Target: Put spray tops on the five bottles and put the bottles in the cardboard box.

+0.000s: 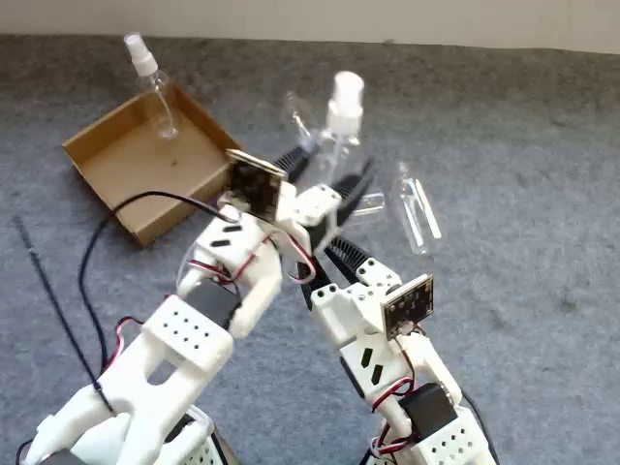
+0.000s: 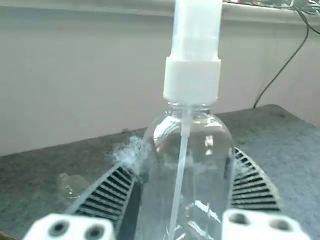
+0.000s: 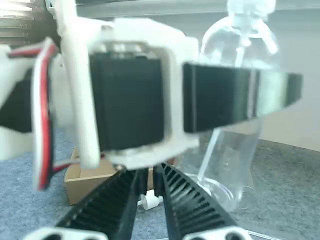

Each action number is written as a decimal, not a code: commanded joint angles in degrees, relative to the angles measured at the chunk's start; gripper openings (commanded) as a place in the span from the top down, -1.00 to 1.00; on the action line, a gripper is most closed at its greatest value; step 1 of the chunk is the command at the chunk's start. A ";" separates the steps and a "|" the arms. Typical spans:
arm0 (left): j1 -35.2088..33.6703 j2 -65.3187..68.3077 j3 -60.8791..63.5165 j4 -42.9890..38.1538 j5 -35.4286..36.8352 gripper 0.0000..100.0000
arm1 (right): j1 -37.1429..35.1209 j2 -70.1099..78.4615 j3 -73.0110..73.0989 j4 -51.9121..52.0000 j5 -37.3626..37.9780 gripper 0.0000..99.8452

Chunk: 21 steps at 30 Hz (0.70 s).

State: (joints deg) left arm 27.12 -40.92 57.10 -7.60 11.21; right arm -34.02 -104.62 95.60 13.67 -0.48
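The clear bottle (image 2: 190, 150) w/ white spray top (image 2: 192, 75) fitted is held upright above the table, clamped at its body btwn the ribbed fingers (image 2: 112, 192) of the left gripper (image 2: 184, 175). It is judged light and empty, prob. thin plastic: smooth and slippery, and likely to dent or pop out if squeezed hard. The best hold is thought to be mid-body, as taken here. The top is best left alone, since it could be twisted or pulled off. The right gripper (image 3: 150, 175) is seen low behind the left one, fingers drawn almost together w/ a thin gap, nothing clearly held. A small white bit (image 3: 147, 200) by its tips cannot be identified. The cardboard box (image 1: 92, 179) lies well apart, w/ one topped bottle (image 1: 160, 102) standing in it. Another bottle (image 1: 417, 208) lies on the grey cover (image 1: 523, 145), apparently w/o top. A faint clear one (image 1: 298, 114) behind the held bottle is hard to make out. The held bottle's base is cut off in the left wrist view. In the right wrist view much is blocked by the left arm's servo housing (image 3: 127, 100). The fifth bottle and spare tops cannot be located.
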 commanded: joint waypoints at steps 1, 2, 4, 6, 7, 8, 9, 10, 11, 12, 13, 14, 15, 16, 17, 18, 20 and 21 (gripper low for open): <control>4.35 0.04 -3.82 -1.85 0.62 0.81 | -0.57 -0.75 10.15 -1.54 -0.26 0.97; 4.79 -0.04 -3.82 -1.85 0.62 0.81 | -0.57 -0.75 10.15 -1.54 -0.26 0.97; 5.32 -0.04 -3.82 -1.76 0.62 0.81 | -0.48 -0.75 10.15 -1.54 -0.26 0.97; 5.32 -1.19 -3.82 -0.53 0.62 0.81 | -0.48 -0.66 10.15 -1.54 -0.26 0.97; 5.32 -2.68 -3.82 0.79 0.62 0.81 | -0.48 -0.57 10.15 -1.54 -0.26 0.97; 5.32 -4.53 -3.82 2.81 0.62 0.81 | -0.48 -0.57 10.15 -1.54 -0.26 0.97; 5.32 -6.55 -3.82 5.36 0.70 0.81 | -0.48 -0.57 10.15 -1.54 -0.26 0.97; 5.32 -8.57 -3.82 8.00 0.79 0.81 | -0.48 -0.57 10.15 -1.54 -0.26 0.97; 5.32 -10.33 -3.82 10.37 0.79 0.81 | -0.48 -0.66 10.15 -1.54 -0.26 0.97; 5.32 -11.91 -3.82 12.48 0.79 0.81 | -0.48 -0.66 10.15 -1.54 -0.26 0.97; 5.23 -13.32 -3.82 14.42 0.70 0.81 | -0.48 -0.66 10.15 -1.54 -0.26 0.97; 5.23 -14.37 -3.74 16.26 0.70 0.81 | -0.48 -0.66 10.15 -1.54 -0.26 0.97; 5.23 -15.43 -3.30 17.67 0.70 0.81 | -0.48 -0.66 10.15 -1.54 -0.26 0.97; 5.23 -16.22 -2.59 18.37 0.70 0.81 | -0.48 -0.66 10.15 -1.54 -0.26 0.97; 5.23 -17.10 -1.89 18.90 0.70 0.81 | -0.48 -0.57 10.15 -1.54 -0.26 0.97; 5.23 -18.07 -1.10 18.99 0.70 0.81 | -0.48 -0.57 10.15 -1.54 -0.26 0.97; 4.79 -20.53 0.75 18.99 0.70 0.81 | -0.48 -0.57 10.15 -1.54 -0.26 0.97; 4.79 -21.93 1.63 19.08 0.70 0.81 | -0.48 -0.57 10.15 -1.45 -0.26 0.97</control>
State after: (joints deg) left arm 31.34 -56.84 57.45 11.21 11.21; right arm -34.29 -104.62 95.60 13.67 -0.40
